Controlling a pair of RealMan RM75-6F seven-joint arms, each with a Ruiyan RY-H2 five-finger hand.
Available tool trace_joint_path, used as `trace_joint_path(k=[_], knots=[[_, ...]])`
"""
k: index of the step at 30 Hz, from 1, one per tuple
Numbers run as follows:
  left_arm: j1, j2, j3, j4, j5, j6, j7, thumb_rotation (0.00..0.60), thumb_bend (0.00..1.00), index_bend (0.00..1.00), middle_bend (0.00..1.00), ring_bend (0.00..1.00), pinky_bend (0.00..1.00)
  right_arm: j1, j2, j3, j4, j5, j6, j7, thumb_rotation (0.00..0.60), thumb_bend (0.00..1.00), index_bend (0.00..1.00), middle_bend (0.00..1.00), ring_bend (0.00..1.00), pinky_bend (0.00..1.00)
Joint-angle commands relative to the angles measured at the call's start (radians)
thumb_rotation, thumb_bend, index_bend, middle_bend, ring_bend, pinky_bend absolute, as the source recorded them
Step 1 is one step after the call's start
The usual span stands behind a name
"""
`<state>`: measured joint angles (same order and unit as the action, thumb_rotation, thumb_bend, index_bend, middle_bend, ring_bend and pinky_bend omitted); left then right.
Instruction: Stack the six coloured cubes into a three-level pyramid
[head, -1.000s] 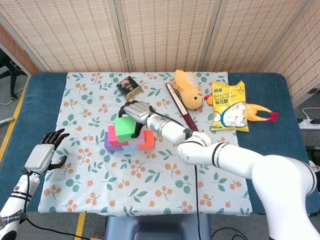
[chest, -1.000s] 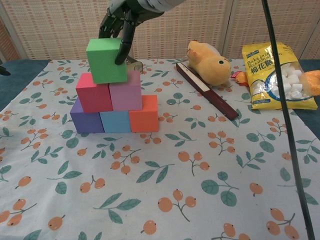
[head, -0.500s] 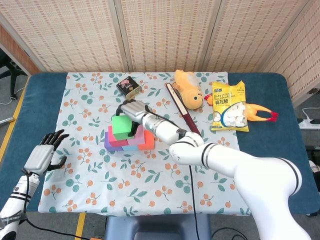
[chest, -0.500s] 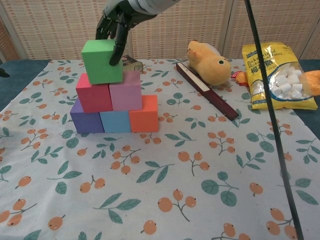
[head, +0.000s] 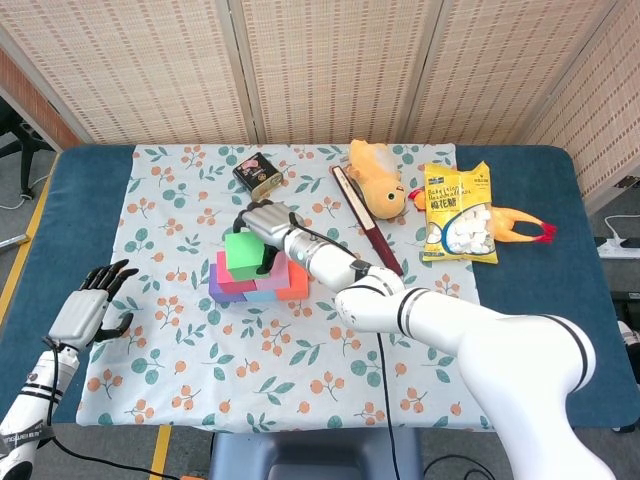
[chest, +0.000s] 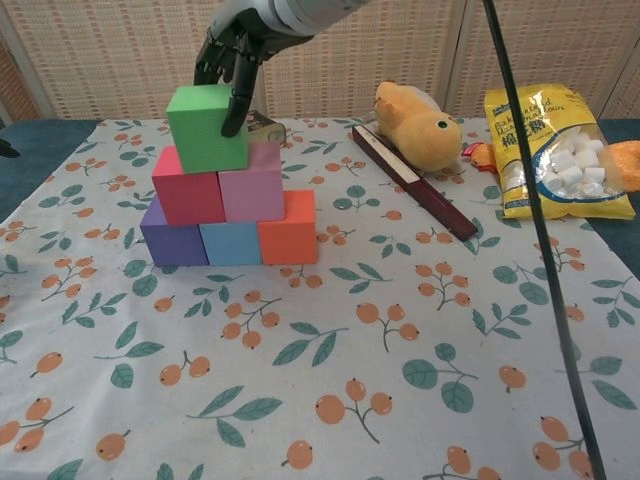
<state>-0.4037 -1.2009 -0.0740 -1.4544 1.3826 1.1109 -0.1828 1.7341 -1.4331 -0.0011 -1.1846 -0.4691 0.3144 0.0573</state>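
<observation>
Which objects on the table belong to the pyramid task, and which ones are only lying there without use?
Belonging to the task:
green cube, on top, under the right hand
red cube
pink cube
purple cube
blue cube
orange cube

Only lying about:
plush duck
marshmallow bag
dark flat stick
small tin
rubber chicken

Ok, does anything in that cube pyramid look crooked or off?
Yes. The green cube on top sits about centred, straddling red and pink cube, but it looks slightly twisted. The right hand has fingers against its right face.
</observation>
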Motion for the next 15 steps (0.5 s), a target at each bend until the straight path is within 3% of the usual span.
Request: trace_joint_path(k=[1, 10, 15], knots=[[0.000, -0.001, 0.000, 0.002, 0.001, 0.000, -0.003, 0.600, 0.44, 0.13, 0.00, 0.00, 0.00, 0.003, 0.001, -0.004, -0.005, 0.007, 0.005, -0.001, 0.586, 0.15, 0.40, 0.13, 0.00, 0.01], [0.000, -0.002, 0.001, 0.006, 0.004, -0.002, -0.009, 0.600, 0.44, 0.13, 0.00, 0.00, 0.00, 0.017, -0.001, -0.025, -0.011, 0.034, 0.014, -0.014, 0.586, 0.15, 0.39, 0.13, 0.00, 0.00], [0.002, -0.001, 0.000, 0.008, 0.004, 0.002, -0.013, 0.600, 0.44, 0.13, 0.00, 0.00, 0.00, 0.019, 0.002, -0.028, -0.020, 0.043, 0.023, -0.018, 0.569, 0.15, 0.26, 0.13, 0.00, 0.00]])
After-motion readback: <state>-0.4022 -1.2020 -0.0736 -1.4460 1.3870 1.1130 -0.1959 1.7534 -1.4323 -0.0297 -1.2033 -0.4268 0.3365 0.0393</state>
